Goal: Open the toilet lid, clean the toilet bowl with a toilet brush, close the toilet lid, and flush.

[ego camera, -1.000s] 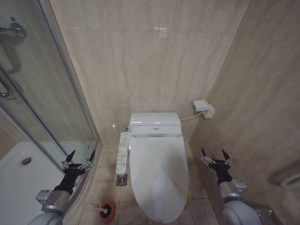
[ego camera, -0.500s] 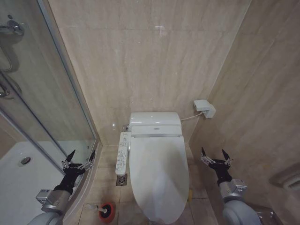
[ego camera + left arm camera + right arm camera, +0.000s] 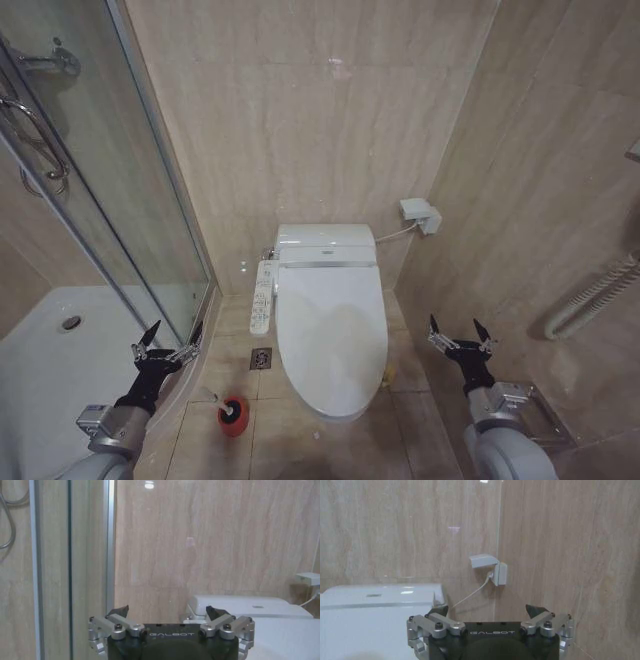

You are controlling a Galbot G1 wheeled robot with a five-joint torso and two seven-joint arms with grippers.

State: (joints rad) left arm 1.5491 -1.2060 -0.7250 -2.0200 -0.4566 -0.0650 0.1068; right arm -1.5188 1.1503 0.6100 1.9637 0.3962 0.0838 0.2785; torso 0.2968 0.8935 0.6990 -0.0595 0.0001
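**A:** Head view first, nearest things: your left gripper (image 3: pixel 168 338) hangs low on the left, beside the glass shower door (image 3: pixel 120 200), fingers spread apart and holding nothing. Your right gripper (image 3: pixel 461 333) mirrors it on the right, near the side wall, fingers likewise parted and empty.

**B:** And what lies between them?

**A:** The toilet lid (image 3: pixel 330 335), down flat over the toilet bowl (image 3: pixel 300 405). It sits between your two grippers and a little ahead, apart from both. Its long axis runs straight away from you: the rounded front end points toward you, the hinge end toward the back wall.

**B:** Which arm would you call nearer?

**A:** Judging by this view, neither by much. The right wrist view shows the lid off to that gripper's inner side, the left wrist view the same from the other side. I can't make out a strap on either edge, so you'll have to pick the side yourself.

**B:** The brush?

**A:** The toilet brush (image 3: pixel 228 404) stands in a red holder (image 3: pixel 232 421) on the floor, just left of the bowl's front, so it is clearly nearer your left gripper. Farther back, the button panel (image 3: pixel 263 297) runs along the bowl's left side, and a socket box (image 3: pixel 419 214) sits on the wall.
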